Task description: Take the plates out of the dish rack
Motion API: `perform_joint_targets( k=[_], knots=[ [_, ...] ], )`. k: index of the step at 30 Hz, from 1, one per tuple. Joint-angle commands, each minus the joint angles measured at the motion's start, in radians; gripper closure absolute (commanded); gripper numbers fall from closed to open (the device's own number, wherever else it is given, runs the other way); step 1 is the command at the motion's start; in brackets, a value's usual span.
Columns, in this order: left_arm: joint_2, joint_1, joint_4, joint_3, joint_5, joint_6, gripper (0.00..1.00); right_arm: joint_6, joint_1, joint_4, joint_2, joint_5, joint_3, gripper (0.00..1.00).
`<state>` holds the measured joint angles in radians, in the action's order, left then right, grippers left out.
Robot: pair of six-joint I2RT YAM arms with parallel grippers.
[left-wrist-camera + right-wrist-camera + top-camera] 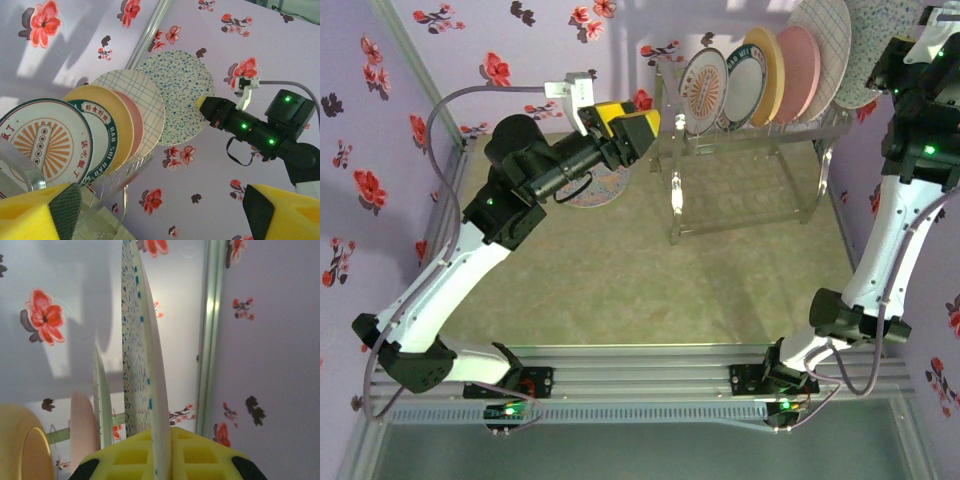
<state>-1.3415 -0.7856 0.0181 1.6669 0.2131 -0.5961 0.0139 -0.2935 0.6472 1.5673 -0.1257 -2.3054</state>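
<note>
between the right jaws, gripped edge-on: teal-speckled plate (134,340), round, flat, upright, at the end of the dish rack (675,205) row. left of them: grid, pink, yellow, green-rimmed, sunburst plates (765,70). left jaws wide, empty.

White-and-black arms (450,280), yellow fingers (638,128), seemingly greyish cables (432,120).

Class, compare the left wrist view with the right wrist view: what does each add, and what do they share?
Left wrist view: the faces of the orange-sunburst white plate and dark-green-rimmed white plate, plus the open left gripper. Right wrist view: the round teal-speckled plate seen edge-on, its rim pinched by the right gripper. Shared: that plate, the right gripper holding it, the pink plate and the yellow plate.
</note>
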Motion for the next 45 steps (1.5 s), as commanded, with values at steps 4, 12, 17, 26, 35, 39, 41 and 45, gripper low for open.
perform_joint_targets(
  k=[4, 12, 17, 26, 35, 39, 41, 45],
  knots=[
    [0.026, -0.021, -0.026, -0.003, -0.014, -0.019, 0.14, 0.018, 0.007, -0.14, -0.098, 0.101, 0.021, 1.0],
    [-0.018, -0.025, 0.009, 0.011, -0.013, -0.099, 0.13, -0.054, 0.007, -0.174, -0.18, 0.129, 0.048, 1.0],
    [-0.062, -0.027, 0.013, 0.028, 0.009, -0.16, 0.13, -0.116, 0.007, -0.191, -0.246, 0.12, 0.079, 1.0],
    [-0.186, -0.049, 0.016, 0.127, 0.063, -0.263, 0.14, -0.332, 0.007, -0.252, -0.354, 0.034, 0.153, 1.0],
    [-0.315, -0.07, 0.011, 0.272, 0.111, -0.318, 0.14, -0.651, 0.009, -0.336, -0.397, -0.166, 0.252, 1.0],
    [-0.368, -0.07, 0.01, 0.34, 0.118, -0.338, 0.14, -0.841, 0.028, -0.433, -0.401, -0.277, 0.338, 1.0],
    [-0.393, -0.07, 0.008, 0.371, 0.118, -0.357, 0.15, -0.902, 0.056, -0.464, -0.4, -0.307, 0.369, 1.0],
    [-0.429, -0.067, 0.004, 0.41, 0.117, -0.399, 0.18, -0.915, 0.143, -0.439, -0.376, -0.35, 0.385, 1.0]
  ],
)
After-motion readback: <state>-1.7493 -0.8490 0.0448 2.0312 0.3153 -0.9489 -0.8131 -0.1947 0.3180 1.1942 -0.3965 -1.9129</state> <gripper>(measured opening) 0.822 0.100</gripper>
